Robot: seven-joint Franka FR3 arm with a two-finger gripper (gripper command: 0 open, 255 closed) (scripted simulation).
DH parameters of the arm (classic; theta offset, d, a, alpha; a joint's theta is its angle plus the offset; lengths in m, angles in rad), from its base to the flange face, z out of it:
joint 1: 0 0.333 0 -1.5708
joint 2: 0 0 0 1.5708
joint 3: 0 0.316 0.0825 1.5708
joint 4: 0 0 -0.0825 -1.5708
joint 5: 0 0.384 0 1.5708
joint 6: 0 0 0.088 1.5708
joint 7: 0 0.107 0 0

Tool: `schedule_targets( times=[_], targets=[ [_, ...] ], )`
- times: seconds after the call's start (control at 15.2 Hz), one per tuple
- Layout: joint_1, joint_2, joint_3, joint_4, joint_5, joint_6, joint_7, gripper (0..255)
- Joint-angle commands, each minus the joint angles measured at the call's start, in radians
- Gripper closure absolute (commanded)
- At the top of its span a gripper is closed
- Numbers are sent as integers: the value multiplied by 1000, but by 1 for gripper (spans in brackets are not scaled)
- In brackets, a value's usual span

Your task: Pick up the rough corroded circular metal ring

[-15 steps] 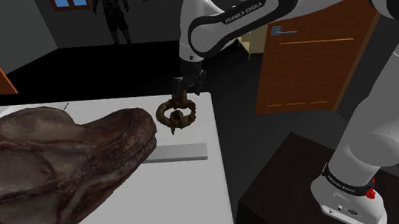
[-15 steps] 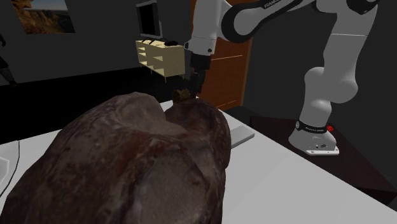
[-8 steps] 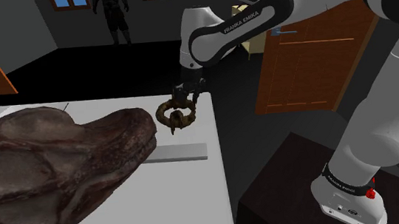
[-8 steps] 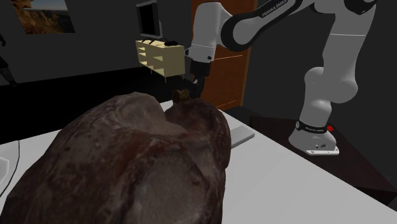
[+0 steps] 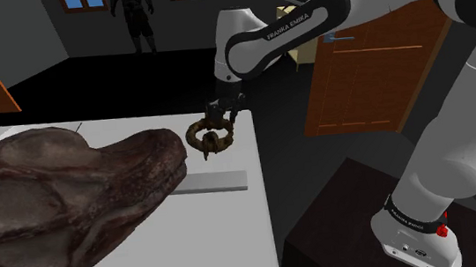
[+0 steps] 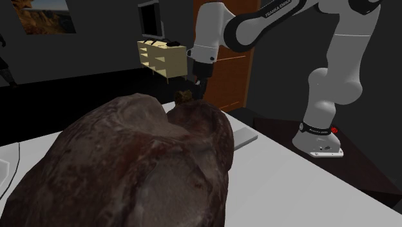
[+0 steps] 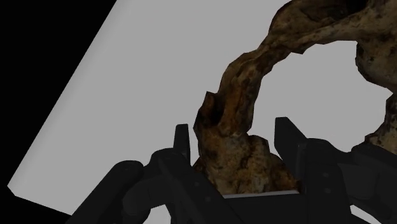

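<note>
The rough brown corroded ring [image 5: 210,138] lies flat near the far right corner of the white table [image 5: 236,234]. My black gripper [image 5: 218,114] comes down onto its top from above. In the wrist view the gripper [image 7: 234,132] is open around the ring [image 7: 245,83]: the fingers [image 7: 183,143] are on either side of its lumpy rim, and the rest of the hoop curves away over the tabletop. In the second exterior view, a small part of the ring [image 6: 183,97] shows above the big brown lump, just below the gripper [image 6: 201,86].
A large dark brown rock-like lump [image 5: 65,196] covers the table toward the shoulder view's left, close beside the ring. A flat grey slab [image 5: 214,182] lies near the table's right edge. The dark stand [image 5: 359,224] and an orange door [image 5: 368,72] are to the right.
The hand came down slightly onto the ring and its fingers are open around the rim. Nothing has moved over the last half second.
</note>
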State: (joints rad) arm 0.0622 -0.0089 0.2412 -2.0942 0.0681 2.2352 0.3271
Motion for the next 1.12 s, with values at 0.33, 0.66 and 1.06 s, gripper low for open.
schedule_targets(
  times=[0.33, 0.66, 1.06],
  targets=[
    [-1, -24, -2, 54, 4, -79, 0, 255],
    [-2, -40, -3, 104, 6, -145, 1, 255],
    [-3, -49, -4, 150, 6, -200, 3, 255]
  ],
)
